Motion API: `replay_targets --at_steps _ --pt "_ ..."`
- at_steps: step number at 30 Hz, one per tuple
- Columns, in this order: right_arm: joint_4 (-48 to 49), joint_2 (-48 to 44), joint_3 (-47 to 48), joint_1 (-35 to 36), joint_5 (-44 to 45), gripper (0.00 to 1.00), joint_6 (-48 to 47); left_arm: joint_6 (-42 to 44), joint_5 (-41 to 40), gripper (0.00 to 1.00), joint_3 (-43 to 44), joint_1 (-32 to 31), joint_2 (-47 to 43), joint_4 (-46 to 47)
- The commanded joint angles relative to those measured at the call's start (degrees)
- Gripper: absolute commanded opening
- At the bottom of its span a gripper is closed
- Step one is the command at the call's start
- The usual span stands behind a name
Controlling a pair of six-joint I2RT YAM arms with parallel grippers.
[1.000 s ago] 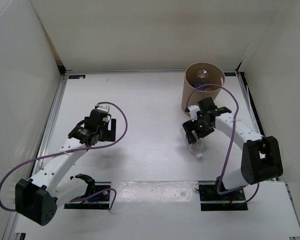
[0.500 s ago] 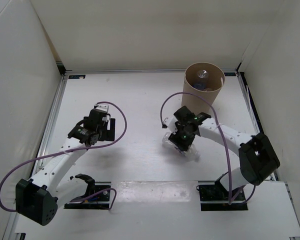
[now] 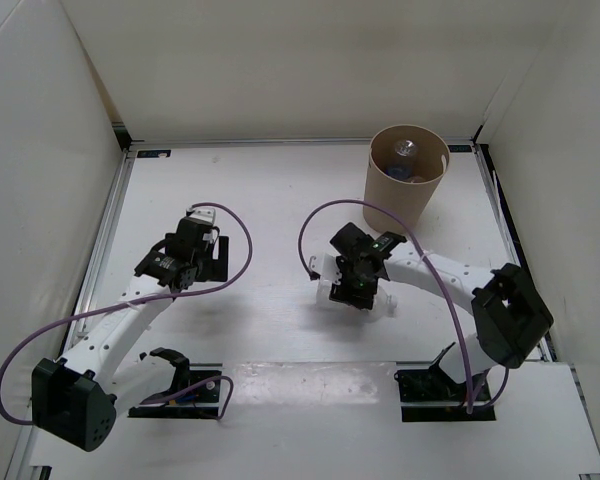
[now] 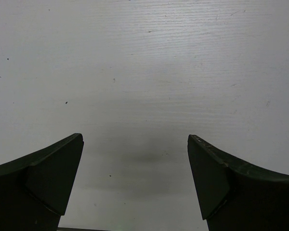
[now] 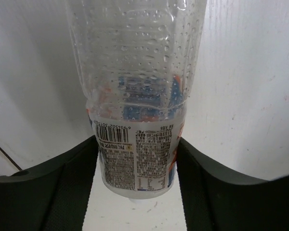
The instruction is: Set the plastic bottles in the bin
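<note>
Right end effector [image 5: 137, 163] pinches a clear bottle [image 5: 135, 72] at its labelled end, fingers [image 5: 72, 187] touching both sides. Left end effector [image 4: 135, 168] spread wide, holding nothing, over tabletop [image 4: 144, 57].

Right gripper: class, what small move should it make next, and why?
Probably keep low and shift the bottle a little further left, away from the bin. The right gripper is closed against both sides of the labelled bottle, so the grasp looks made. The bin stands apart, farther back, with its open mouth facing up.
</note>
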Motion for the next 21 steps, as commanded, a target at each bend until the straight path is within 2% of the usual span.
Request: replay_targets --at_steps 1,5,6,7,16,18,19,20,21 --pt "-1.3 2.2 -0.4 0.5 5.6 0.67 -3.3 0.8 -1.0 1.0 -0.1 0.3 -1.1 0.0" --pt "-1.3 2.2 0.6 2.0 7.0 0.8 -2.9 0.8 -0.9 1.0 0.3 0.3 -1.1 -1.0" --pt "-1.4 2.4 0.7 2.3 7.2 0.88 -2.9 0.7 -0.9 1.0 0.6 0.3 -1.2 -1.1" --pt "-1.2 2.4 0.9 2.4 7.9 0.9 -2.8 0.5 -0.9 1.0 0.7 0.2 -1.1 -1.3" --pt "-3.7 9.8 7.6 2.8 5.7 0.9 -4.2 -0.7 -0.8 1.0 3.3 0.3 -2.5 -5.3" --pt "-5.2 12.4 9.5 2.7 4.5 0.85 -4.9 -0.9 -0.9 1.0 3.4 0.3 -2.8 -6.0" --pt "-5.9 13.0 10.1 2.6 4.2 0.79 -5.3 -1.1 -0.9 1.0 3.6 0.2 -3.4 -6.1" --pt "-7.1 13.4 10.6 2.5 2.9 0.66 -6.3 -1.2 -1.0 1.0 3.6 0.2 -3.7 -6.1" --pt "-8.0 14.9 11.5 2.5 2.4 0.59 -6.4 -1.2 -0.9 1.0 3.6 0.4 -4.0 -6.2"
